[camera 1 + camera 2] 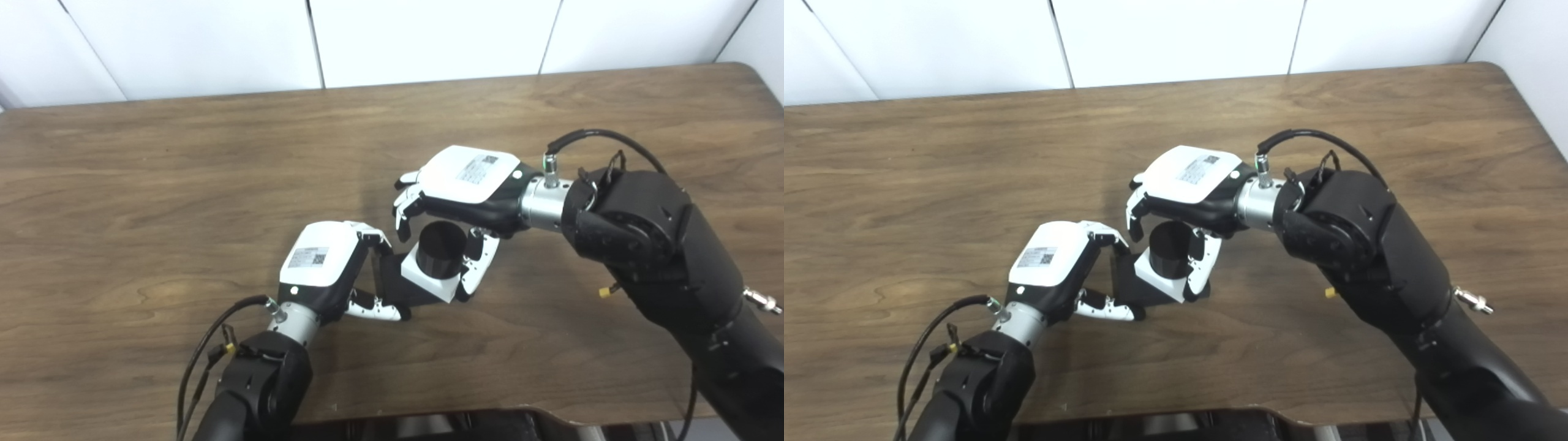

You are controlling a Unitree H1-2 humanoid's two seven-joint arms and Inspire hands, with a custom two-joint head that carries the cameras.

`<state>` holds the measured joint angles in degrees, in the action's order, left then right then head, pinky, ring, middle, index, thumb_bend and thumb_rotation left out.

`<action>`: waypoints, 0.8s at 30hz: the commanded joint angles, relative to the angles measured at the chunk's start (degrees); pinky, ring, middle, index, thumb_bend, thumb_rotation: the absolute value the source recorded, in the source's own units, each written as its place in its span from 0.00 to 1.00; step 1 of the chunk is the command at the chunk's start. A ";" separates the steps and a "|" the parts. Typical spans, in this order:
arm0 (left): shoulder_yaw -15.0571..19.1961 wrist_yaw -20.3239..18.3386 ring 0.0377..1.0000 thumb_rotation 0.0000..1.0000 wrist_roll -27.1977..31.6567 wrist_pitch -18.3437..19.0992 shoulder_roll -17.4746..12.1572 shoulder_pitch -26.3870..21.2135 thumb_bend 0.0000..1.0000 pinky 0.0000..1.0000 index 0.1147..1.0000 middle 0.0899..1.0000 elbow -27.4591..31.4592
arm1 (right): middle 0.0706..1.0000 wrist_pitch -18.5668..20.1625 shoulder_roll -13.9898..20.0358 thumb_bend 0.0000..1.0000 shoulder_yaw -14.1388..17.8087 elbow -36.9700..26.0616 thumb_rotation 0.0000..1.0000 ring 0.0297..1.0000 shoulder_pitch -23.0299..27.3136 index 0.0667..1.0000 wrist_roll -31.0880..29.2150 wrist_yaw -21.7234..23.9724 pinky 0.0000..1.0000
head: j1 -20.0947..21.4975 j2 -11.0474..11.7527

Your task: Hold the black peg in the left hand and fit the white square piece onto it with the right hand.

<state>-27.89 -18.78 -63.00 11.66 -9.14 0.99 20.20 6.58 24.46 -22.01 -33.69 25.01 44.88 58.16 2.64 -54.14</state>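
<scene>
My left hand (324, 266) grips the dark base; my right hand (468, 187) arches over the black peg, fingers curled down.

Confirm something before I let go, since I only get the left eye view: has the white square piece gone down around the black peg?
Observer: In the right eye view, the black peg stands up through the white square piece.
Operator: Is the right hand gripping it?
Observer: The right hand arches over the peg, thumb against the piece's right side. I cannot tell whether its fingers touch.
Operator: And the left?
Observer: The left hand pinches the peg's dark base.
</scene>
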 commanded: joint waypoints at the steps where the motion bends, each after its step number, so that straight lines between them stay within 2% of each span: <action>1: -0.55 -2.04 0.80 0.06 -0.37 -0.12 0.08 0.29 0.52 0.77 0.42 0.72 -0.37 | 0.80 0.17 -0.19 0.99 1.54 -1.12 0.36 0.91 2.62 0.64 -0.79 -1.73 0.88 | 0.06 -0.03; 9: -0.07 -2.63 0.78 0.08 -0.53 0.06 -0.43 0.08 0.52 0.74 0.43 0.72 -0.99 | 0.81 0.81 -0.27 1.00 2.75 -1.46 0.36 0.92 4.83 0.64 -1.62 -1.34 0.89 | 0.05 0.39; 10: -0.20 -3.90 0.80 0.19 -1.10 0.38 -0.68 -0.10 0.72 0.76 0.55 0.73 -0.85 | 0.81 0.93 -0.24 1.00 2.85 -1.59 0.36 0.92 4.89 0.64 -1.74 -1.26 0.89 | 0.05 0.39; 12: -0.41 -7.57 0.84 0.30 -2.12 1.34 -1.26 -0.51 0.84 0.81 0.68 0.78 -0.35 | 0.80 1.35 -0.32 1.00 2.89 -1.81 0.36 0.92 5.11 0.64 -1.71 -0.87 0.89 | -0.18 0.38; 15: -0.63 -14.78 0.92 0.41 -2.52 2.45 -2.45 -1.29 0.92 0.93 0.85 0.88 0.34 | 0.80 1.95 -0.54 1.00 2.93 -2.15 0.36 0.92 5.35 0.64 -1.56 -0.65 0.90 | -0.74 0.57; 16: -0.64 -16.07 0.94 0.42 -2.35 2.35 -2.90 -1.43 0.95 0.95 0.88 0.91 0.40 | 0.80 1.91 -0.58 1.00 2.94 -2.14 0.36 0.92 5.37 0.64 -1.59 -0.90 0.90 | -0.84 0.58; 18: -0.40 -17.12 0.96 0.45 -2.15 2.07 -3.43 -1.48 0.99 0.96 0.91 0.94 0.41 | 0.80 1.71 -0.71 1.00 2.86 -1.85 0.36 0.91 5.39 0.63 -1.52 -1.49 0.89 | -1.08 0.69; 24: 0.68 -17.94 0.98 0.47 -1.95 1.77 -4.16 -1.90 1.00 0.98 0.94 0.96 1.29 | 0.80 1.86 -1.17 1.00 3.07 -1.41 0.37 0.92 5.02 0.63 -1.03 -1.99 0.90 | -1.71 1.11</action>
<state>-27.54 -33.04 -64.83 12.77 -11.69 -1.05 22.55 7.91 23.34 -20.23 -34.02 27.72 43.67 58.00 0.88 -53.00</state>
